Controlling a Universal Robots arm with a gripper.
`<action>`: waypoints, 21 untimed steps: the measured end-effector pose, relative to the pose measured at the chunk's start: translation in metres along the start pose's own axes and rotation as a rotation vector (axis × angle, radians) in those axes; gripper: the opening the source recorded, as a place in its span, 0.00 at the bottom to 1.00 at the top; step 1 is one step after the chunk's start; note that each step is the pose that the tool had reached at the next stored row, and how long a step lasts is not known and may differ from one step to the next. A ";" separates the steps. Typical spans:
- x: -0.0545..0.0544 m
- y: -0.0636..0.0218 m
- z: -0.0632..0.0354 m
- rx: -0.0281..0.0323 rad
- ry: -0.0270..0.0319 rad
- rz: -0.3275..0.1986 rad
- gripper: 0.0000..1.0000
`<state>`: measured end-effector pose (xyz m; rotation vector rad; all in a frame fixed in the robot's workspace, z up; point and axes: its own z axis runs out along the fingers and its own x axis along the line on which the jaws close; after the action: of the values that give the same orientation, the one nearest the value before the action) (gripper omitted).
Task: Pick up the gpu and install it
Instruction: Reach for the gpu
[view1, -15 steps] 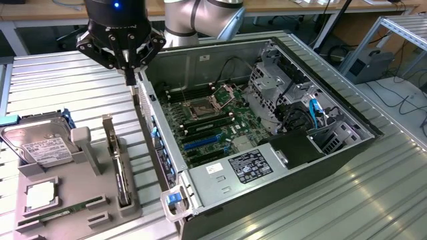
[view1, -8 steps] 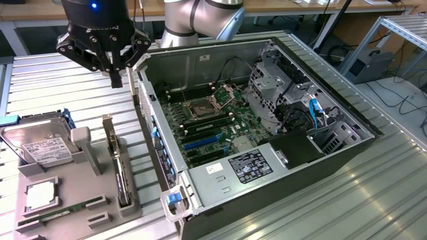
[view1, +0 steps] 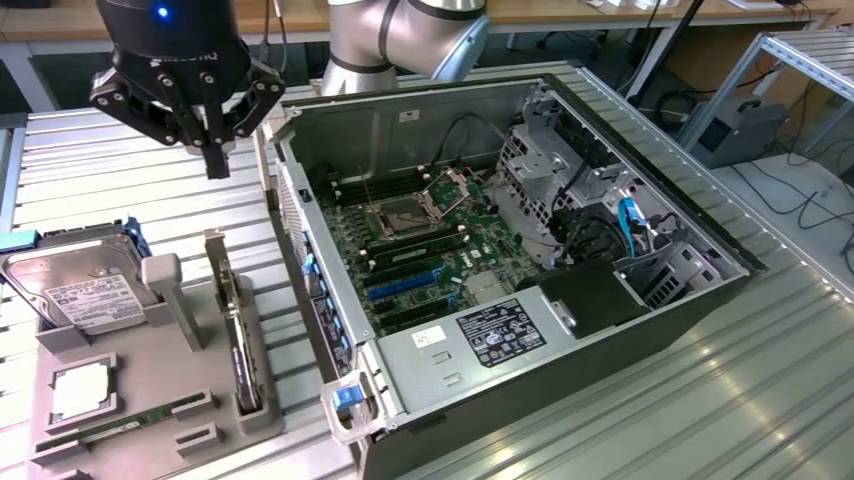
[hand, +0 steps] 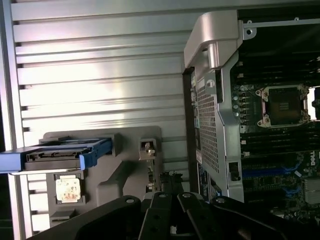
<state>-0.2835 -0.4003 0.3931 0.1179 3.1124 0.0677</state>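
Note:
The gpu (view1: 242, 345) stands on its long edge in a slot of the grey holder tray (view1: 160, 400), a thin dark card with a silver bracket at its far end. My gripper (view1: 215, 165) hangs above the table beyond the tray's far end, apart from the card, fingers shut with nothing between them. In the wrist view the black fingers (hand: 160, 217) are pressed together, and the gpu (hand: 169, 181) shows just past them, edge-on beside the holder tray (hand: 125, 165).
An open computer case (view1: 694, 300) lies on the ribbed metal table on the exterior view's right, motherboard (view1: 427, 250) with blue slots exposed. The tray also carries a hard drive (view1: 87, 290), a processor (view1: 83, 388) and a green RAM stick (view1: 120, 425).

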 end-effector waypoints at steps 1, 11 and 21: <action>0.003 -0.0002 -0.0001 0.0000 0.0000 0.000 0.11; 0.008 -0.0148 -0.0008 0.0000 0.0000 0.000 0.11; 0.009 -0.0683 -0.0032 0.0001 0.0000 0.000 0.11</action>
<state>-0.2980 -0.4678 0.3930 0.1179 3.1125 0.0676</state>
